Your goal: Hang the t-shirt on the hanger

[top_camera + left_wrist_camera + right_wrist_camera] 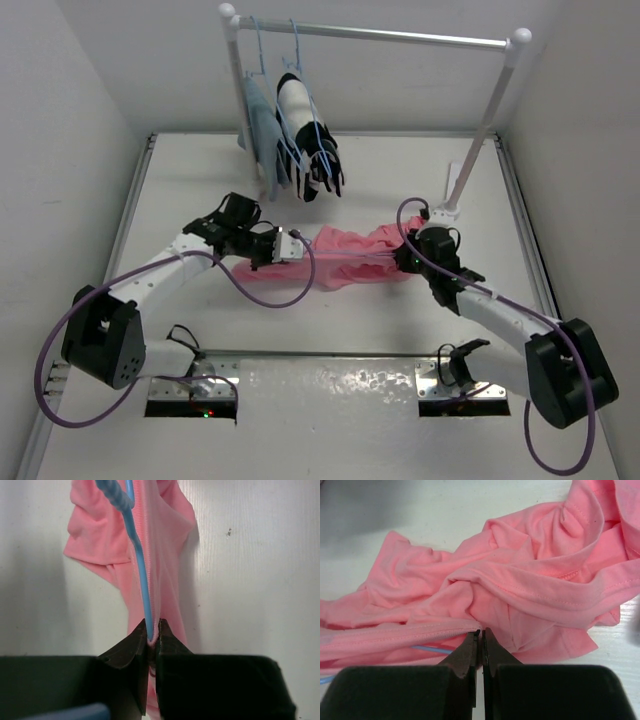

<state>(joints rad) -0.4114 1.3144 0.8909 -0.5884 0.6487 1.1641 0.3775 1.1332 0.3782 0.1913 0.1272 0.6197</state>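
Hanger-threading is under way: left pincer [152, 631] clamped on hanger [142, 570] and shirt [165, 555], right pincer [481, 633] clamped on shirt; next, probably, draw fabric over the hanger's shoulder.

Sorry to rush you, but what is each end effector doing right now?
Left end effector: closed on hanger and t-shirt.
Right end effector: closed on t-shirt.

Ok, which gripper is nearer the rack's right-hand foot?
Right. The right gripper holds the t-shirt just short of the rack foot; the left gripper grips the shirt's far end, well to the left.
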